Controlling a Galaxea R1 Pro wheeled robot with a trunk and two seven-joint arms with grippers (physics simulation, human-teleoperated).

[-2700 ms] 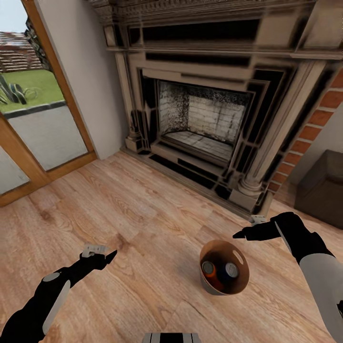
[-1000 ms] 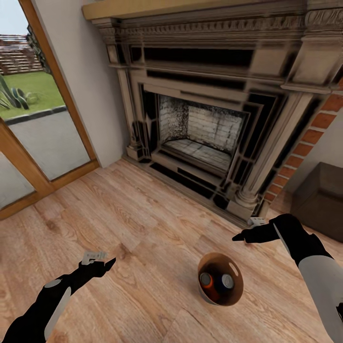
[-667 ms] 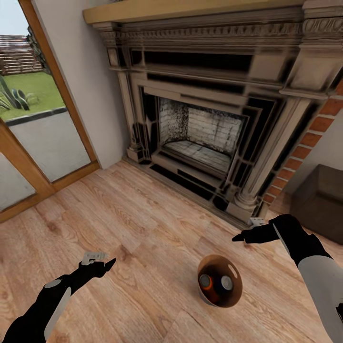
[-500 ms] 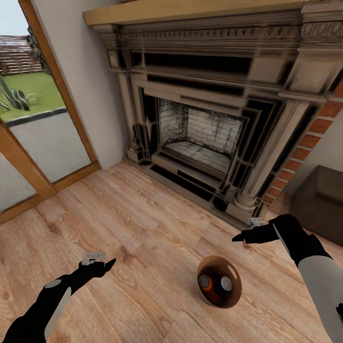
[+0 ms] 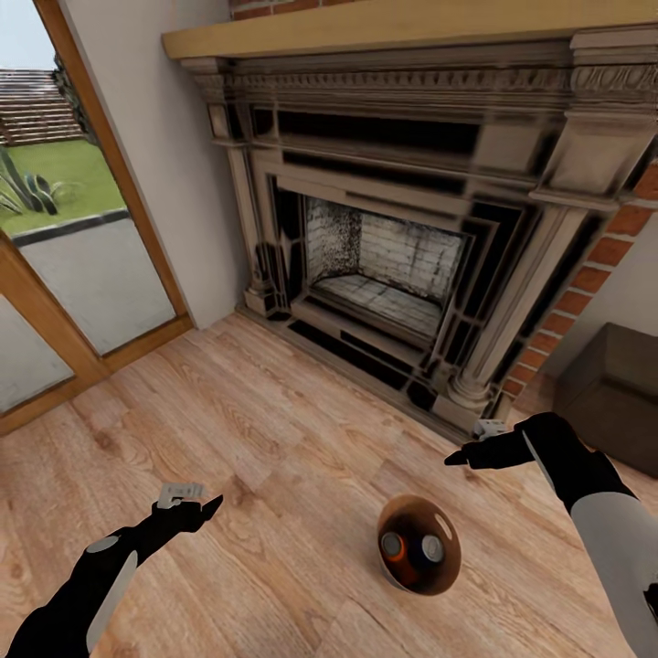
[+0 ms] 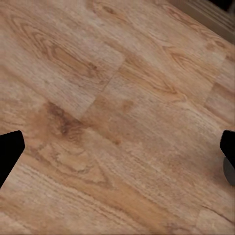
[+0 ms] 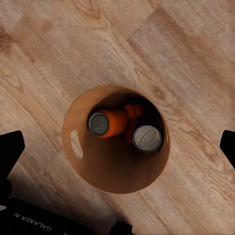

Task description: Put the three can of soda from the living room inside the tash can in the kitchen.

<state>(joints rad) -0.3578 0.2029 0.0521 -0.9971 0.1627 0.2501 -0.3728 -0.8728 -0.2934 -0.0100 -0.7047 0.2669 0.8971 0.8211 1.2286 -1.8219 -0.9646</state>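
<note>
While the robot stands on the wood plank floor (image 5: pixel 274 439) of the living room, the trash can (image 5: pixel 419 546) sits upright on the planks w/ cans inside, near the fireplace (image 5: pixel 402 228) base corner, well apart from the glass doors (image 5: pixel 64 228) at the floor's left edge. Right wrist view looks straight down into the bin (image 7: pixel 115 146): one orange can (image 7: pixel 105 123) leaning w/ its silver top up, a dark blue can (image 7: pixel 146 137) beside it & touching, more orange (image 7: pixel 133 111) between/behind them – likely the 3rd can, mostly hidden. Right gripper (image 5: pixel 468 451) hovers above the bin, slightly toward the fireplace, holding nothing; fingers (image 7: pixel 10 149) sit at both sides of its wrist view, so spread wide. Left gripper (image 5: pixel 196 503) hangs over bare floor, well apart from the bin, also wide & empty, fingertips (image 6: pixel 9 152) at the frame edges. Dark box-like seat (image 5: pixel 612 393) by the brick chimney (image 5: pixel 594 265), far right.
</note>
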